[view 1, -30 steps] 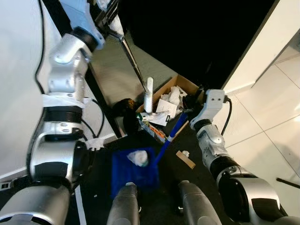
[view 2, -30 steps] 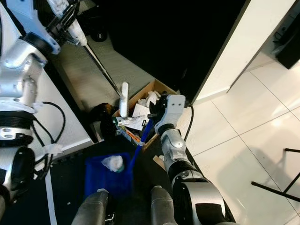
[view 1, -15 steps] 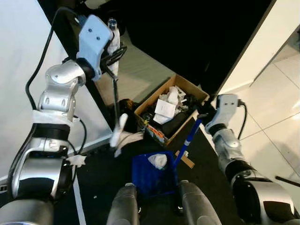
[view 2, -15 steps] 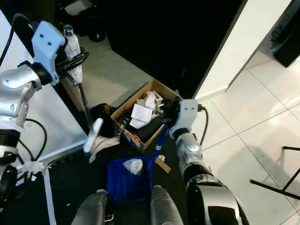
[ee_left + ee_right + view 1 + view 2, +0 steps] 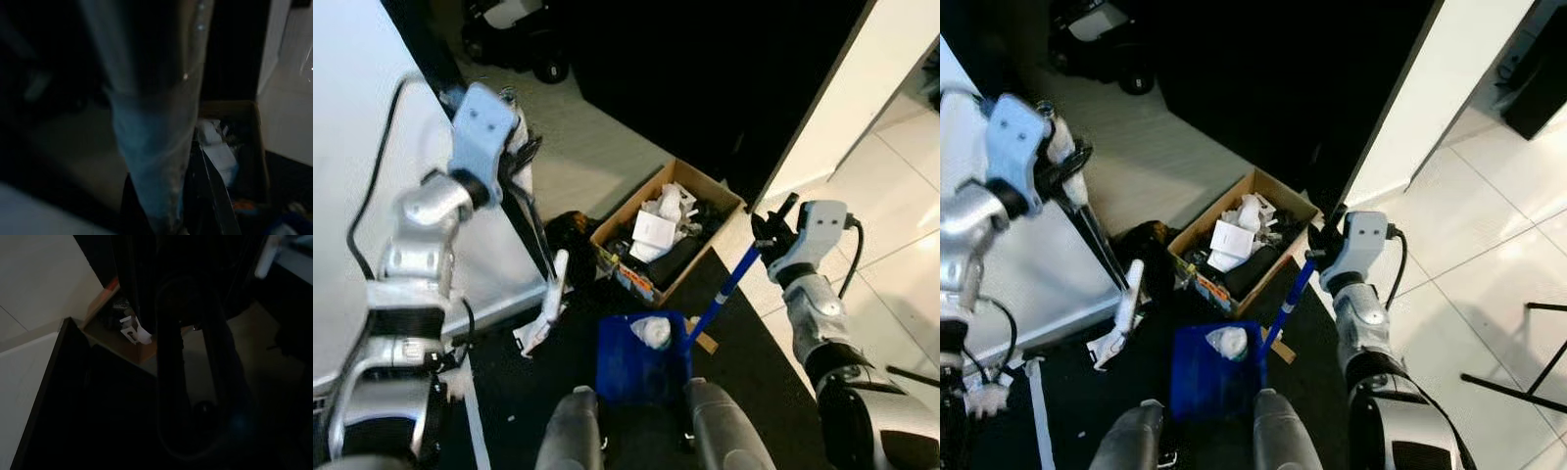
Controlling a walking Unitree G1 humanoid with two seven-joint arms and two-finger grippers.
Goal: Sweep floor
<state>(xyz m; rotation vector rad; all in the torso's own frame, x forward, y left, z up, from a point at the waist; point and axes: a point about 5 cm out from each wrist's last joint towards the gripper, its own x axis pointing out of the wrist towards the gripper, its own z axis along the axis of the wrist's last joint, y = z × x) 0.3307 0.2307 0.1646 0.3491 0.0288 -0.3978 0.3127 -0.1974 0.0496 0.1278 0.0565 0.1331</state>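
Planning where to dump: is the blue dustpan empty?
No. A crumpled white paper wad lies in the blue plastic dustpan.

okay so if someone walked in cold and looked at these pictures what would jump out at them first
Probably the open cardboard box crammed with crumpled paper and rubbish, sitting on the floor ahead of the robot against the dark background. Just in front of it, near the robot's legs, a bright blue dustpan holds a white wad, its blue handle running up to the right gripper. On the other side, the left gripper holds a thin dark broom stick slanting down to the floor.
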